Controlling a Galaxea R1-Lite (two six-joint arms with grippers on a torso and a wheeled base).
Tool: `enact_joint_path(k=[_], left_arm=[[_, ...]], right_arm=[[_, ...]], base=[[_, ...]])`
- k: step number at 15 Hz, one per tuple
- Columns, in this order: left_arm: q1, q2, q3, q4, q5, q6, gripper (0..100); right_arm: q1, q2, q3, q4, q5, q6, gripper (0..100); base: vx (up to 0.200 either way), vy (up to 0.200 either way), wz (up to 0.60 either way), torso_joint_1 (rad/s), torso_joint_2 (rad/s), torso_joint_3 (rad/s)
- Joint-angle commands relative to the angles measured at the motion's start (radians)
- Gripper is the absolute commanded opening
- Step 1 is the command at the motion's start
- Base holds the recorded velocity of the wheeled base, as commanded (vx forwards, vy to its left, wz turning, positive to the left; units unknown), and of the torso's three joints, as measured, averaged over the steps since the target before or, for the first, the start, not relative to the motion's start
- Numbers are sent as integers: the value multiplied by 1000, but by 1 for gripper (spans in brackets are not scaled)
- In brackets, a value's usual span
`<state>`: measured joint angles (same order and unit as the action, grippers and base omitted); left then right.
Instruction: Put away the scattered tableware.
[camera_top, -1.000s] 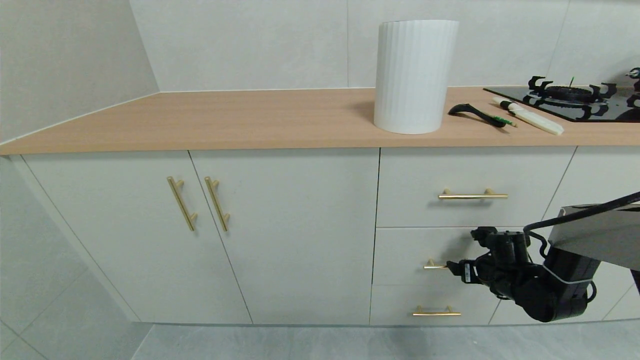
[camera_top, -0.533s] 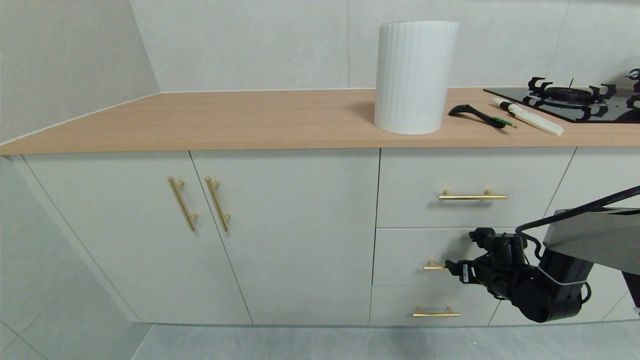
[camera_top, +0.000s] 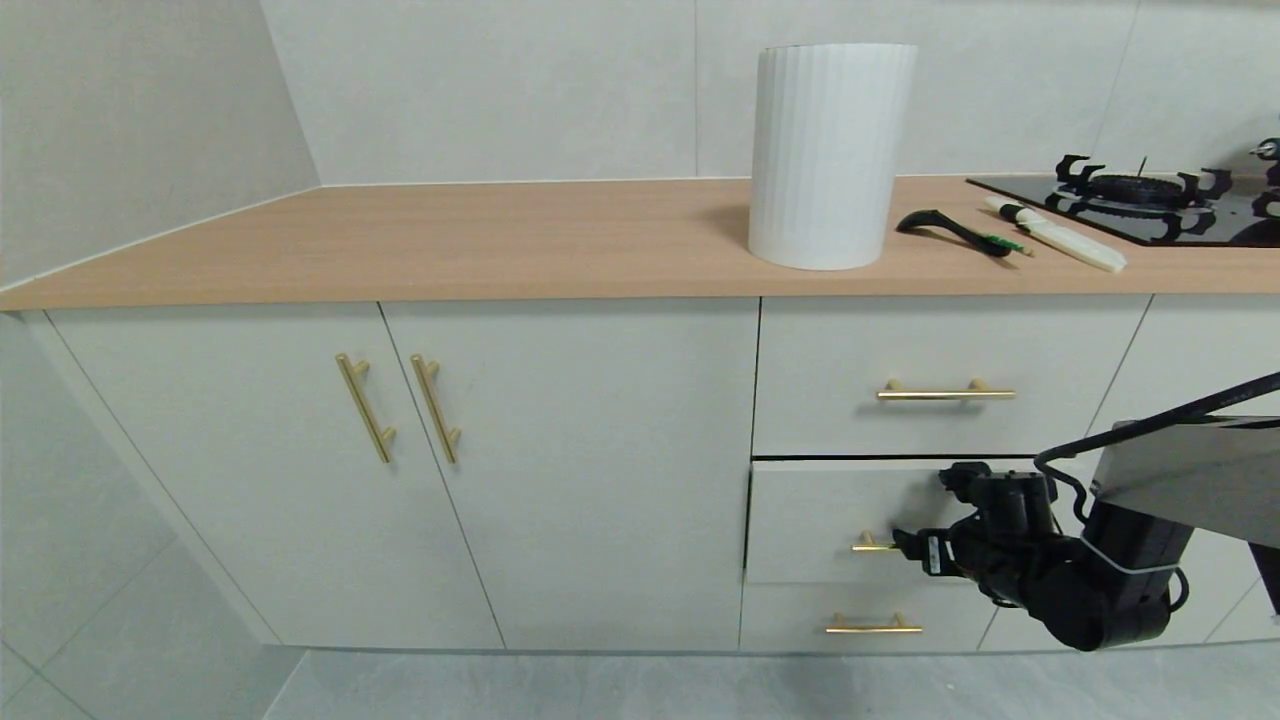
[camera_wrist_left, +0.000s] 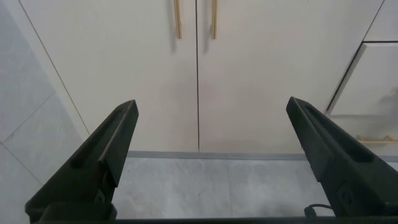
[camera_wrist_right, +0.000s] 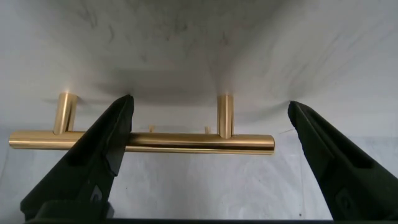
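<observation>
Left wrist view: the left gripper (camera_wrist_left: 211, 107) has its jaws spread wide with nothing between them. Straight ahead of them stand the two cabinet doors (camera_wrist_left: 261, 74) with gold handles, and the grey floor (camera_wrist_left: 211, 183) runs along the doors' foot.

On the countertop (camera_top: 450, 240), well above the right gripper (camera_top: 905, 545) and slightly to the left of its jaws, a tall ribbed white container (camera_top: 828, 155) stands upright. The scattered tableware lies high above those jaws and a little to their right: a black spoon (camera_top: 950, 228), then a thin green-tipped stick (camera_top: 1008, 241), then a long white utensil (camera_top: 1065, 243) just beside the stove (camera_top: 1140, 195).

The right gripper's jaws are spread too — the gold handle (camera_wrist_right: 143, 142) of the middle drawer (camera_top: 820, 510) runs crosswise between them, unpinched. That drawer stands slightly ajar, with a dark gap along its top and left edge.
</observation>
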<state>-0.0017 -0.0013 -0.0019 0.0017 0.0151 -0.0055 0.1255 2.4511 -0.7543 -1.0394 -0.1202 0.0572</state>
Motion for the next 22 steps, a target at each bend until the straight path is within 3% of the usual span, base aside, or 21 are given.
enact_joint_path(k=[1,4,8,10,13,16,17,18,22], left_arm=[[0,1,0,0,0,-1,100],[0,1,-1,0,0,-1,100],[0,1,-1,0,0,-1,100],[0,1,0,0,0,-1,100],[0,1,-1,0,0,-1,100],[0,1,0,0,0,-1,100],[0,1,-1,0,0,-1,100],[0,1,-1,0,0,-1,100],[0,1,-1,0,0,-1,100]], right_arm=[[0,-95,82,35,5,-10,100],[8,-389,171,266,51,-13,100],[29,-808,85,703,117,-11,100],[52,-893,46,786,119,-11,100],[85,-791,6,780,111,-11,100],[91,-675,15,680,94,-10,100],[91,-550,29,525,42,-5,100],[91,-500,30,460,16,0,100],[89,-396,52,309,10,0,100]], base=[[0,0,0,0,0,0],[0,0,0,0,0,0],[0,0,0,0,0,0],[0,0,0,0,0,0],[0,0,0,0,0,0],[0,0,0,0,0,0],[0,0,0,0,0,0],[0,0,0,0,0,0],[0,0,0,0,0,0]])
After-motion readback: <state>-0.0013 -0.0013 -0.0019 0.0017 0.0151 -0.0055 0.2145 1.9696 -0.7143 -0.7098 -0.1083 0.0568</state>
